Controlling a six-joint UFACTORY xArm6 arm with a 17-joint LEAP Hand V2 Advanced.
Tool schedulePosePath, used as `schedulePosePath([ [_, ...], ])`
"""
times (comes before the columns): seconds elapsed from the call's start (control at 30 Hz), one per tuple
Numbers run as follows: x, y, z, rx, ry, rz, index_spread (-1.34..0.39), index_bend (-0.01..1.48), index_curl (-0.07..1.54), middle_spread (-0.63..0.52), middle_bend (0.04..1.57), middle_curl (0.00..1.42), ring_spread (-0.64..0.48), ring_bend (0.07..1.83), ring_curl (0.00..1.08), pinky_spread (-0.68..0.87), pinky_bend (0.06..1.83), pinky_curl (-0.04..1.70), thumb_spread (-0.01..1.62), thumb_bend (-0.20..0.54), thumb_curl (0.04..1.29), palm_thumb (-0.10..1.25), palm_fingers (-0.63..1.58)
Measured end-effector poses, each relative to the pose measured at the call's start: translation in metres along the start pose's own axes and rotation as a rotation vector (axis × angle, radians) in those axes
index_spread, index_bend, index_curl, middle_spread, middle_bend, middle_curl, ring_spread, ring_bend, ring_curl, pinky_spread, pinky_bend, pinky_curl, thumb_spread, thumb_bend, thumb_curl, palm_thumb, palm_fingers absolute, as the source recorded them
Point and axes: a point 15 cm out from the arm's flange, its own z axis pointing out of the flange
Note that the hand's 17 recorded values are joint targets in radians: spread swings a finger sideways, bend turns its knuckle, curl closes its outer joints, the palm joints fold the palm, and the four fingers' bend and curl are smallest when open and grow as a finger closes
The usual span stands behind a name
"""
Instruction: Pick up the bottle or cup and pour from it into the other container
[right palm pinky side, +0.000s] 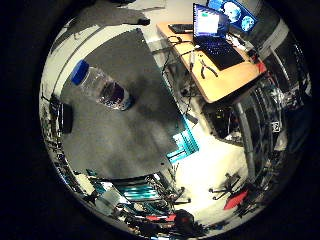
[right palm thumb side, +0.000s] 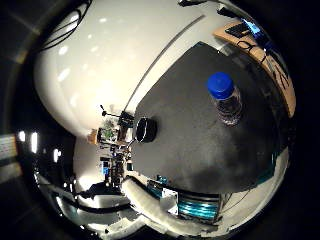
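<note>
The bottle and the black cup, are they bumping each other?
Apart. The thumb side palm view shows the bottle standing well away from the black cup, with bare dark table between them.

The room is dim. The pale wall (right palm thumb side: 95, 55) shines with small bright spots of glare. A laptop screen (right palm pinky side: 210, 21) glows blue. The dark desk (right palm pinky side: 125, 125) has soft shadows. Everything bends near the round black edges.
</note>
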Motion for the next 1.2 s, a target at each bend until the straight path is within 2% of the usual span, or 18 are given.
schedulePosePath([
  [0.23,0.017,-0.013,0.032,0.181,-0.232,0.053,-0.27,0.15,0.26,0.03,0.37,0.35,0.07,0.7,0.18,0.39,1.12,-0.01,1.02,-0.022,0.27,0.28,0.1],
  [0.57,0.06,0.003,0.055,0.292,-0.344,0.138,-0.25,0.15,0.26,0.02,0.37,0.34,0.06,0.73,0.2,0.39,1.15,-0.01,1.03,-0.026,0.28,0.3,0.12],
  [0.9,0.07,0.007,0.074,0.332,-0.406,0.152,-0.23,0.15,0.26,-0.01,0.41,0.35,0.02,0.77,0.2,0.38,1.18,-0.01,1.03,-0.021,0.29,0.36,0.16],
  [1.2,0.059,0.014,0.115,0.279,-0.504,0.164,-0.22,0.16,0.27,-0.02,0.43,0.35,0.02,0.8,0.2,0.39,1.2,-0.01,1.04,-0.026,0.29,0.38,0.18],
])
